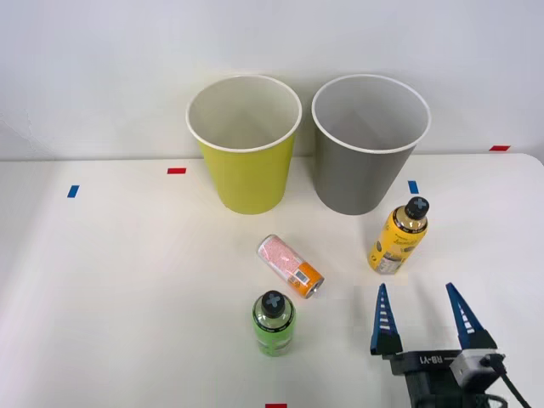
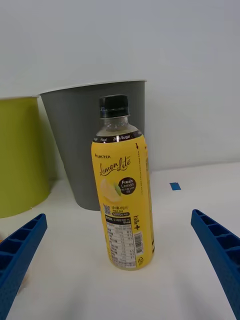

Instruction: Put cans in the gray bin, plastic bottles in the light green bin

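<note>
A yellow-orange plastic bottle point(image 1: 397, 237) point(image 2: 123, 195) with a black cap stands upright in front of the gray bin point(image 1: 368, 142) point(image 2: 88, 145). My right gripper point(image 1: 418, 304) point(image 2: 120, 265) is open just short of that bottle, which shows centred between the two blue fingers in the wrist view. A green plastic bottle point(image 1: 274, 323) stands upright near the table's front. The pink-and-orange can point(image 1: 291, 265) lies on its side between the bottles. The light green bin point(image 1: 245, 140) point(image 2: 20, 155) stands left of the gray one.
Small blue tape marks point(image 1: 73, 191) and red tape marks point(image 1: 176, 171) dot the white table point(image 1: 127, 280). A white wall rises right behind the bins.
</note>
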`<state>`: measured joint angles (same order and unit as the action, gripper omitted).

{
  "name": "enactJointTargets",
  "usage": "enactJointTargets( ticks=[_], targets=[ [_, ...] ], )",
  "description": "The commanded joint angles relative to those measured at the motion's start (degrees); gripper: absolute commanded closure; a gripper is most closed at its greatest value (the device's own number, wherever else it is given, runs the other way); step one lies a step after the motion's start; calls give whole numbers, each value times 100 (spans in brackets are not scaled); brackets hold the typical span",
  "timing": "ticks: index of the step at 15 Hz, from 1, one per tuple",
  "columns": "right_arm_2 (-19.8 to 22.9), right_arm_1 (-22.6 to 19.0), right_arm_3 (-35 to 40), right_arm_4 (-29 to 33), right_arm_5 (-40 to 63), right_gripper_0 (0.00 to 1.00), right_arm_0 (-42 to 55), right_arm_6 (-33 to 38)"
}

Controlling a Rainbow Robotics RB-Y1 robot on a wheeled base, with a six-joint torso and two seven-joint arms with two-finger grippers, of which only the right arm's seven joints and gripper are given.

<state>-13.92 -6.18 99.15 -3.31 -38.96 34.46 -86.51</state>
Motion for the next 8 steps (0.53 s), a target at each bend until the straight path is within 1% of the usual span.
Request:
enactJointTargets(
  ticks=[1,4,6,8],
  targets=[
    [29,-76,-1,-109,416,0,-387,-103],
    [29,-15,-115,-232,539,0,-695,-209],
    [100,20,-449,-320,512,0,-1047,-270],
    [179,73,-581,-372,512,0,-1310,-340]
  ],
)
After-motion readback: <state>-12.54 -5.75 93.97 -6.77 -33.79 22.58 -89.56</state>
